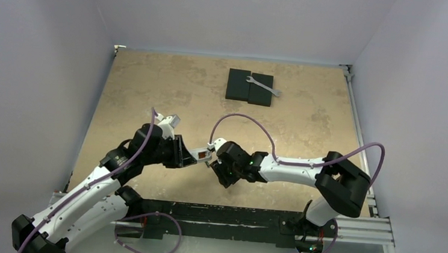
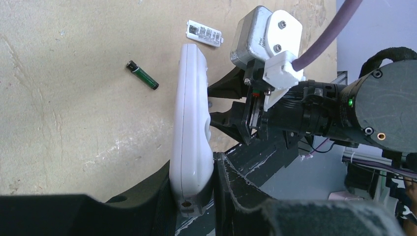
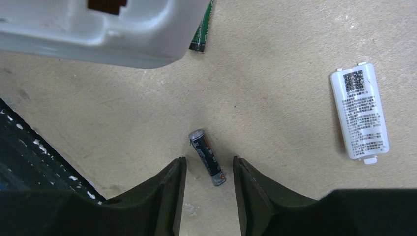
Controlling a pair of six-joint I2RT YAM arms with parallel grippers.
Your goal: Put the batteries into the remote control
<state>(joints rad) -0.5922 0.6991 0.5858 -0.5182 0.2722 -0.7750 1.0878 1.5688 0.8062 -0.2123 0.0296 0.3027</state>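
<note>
Dark slim metal-ended battery (image 3: 207, 158), lower centre of frame, long axis near-vertical, lying between parted tips of right gripper (image 3: 207, 187); left gripper (image 2: 193, 196) clamps white plastic remote control (image 2: 191, 132)

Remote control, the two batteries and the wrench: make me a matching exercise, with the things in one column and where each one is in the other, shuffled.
Things
1. remote control
2. green battery
3. dark blue battery
4. wrench

Places
A. on the table, between the fingertips of the open right gripper
B. on the black blocks
C. clamped in the left gripper
D. loose on the table, away from both grippers

Pairs: 1-C, 2-D, 3-A, 4-B
</note>
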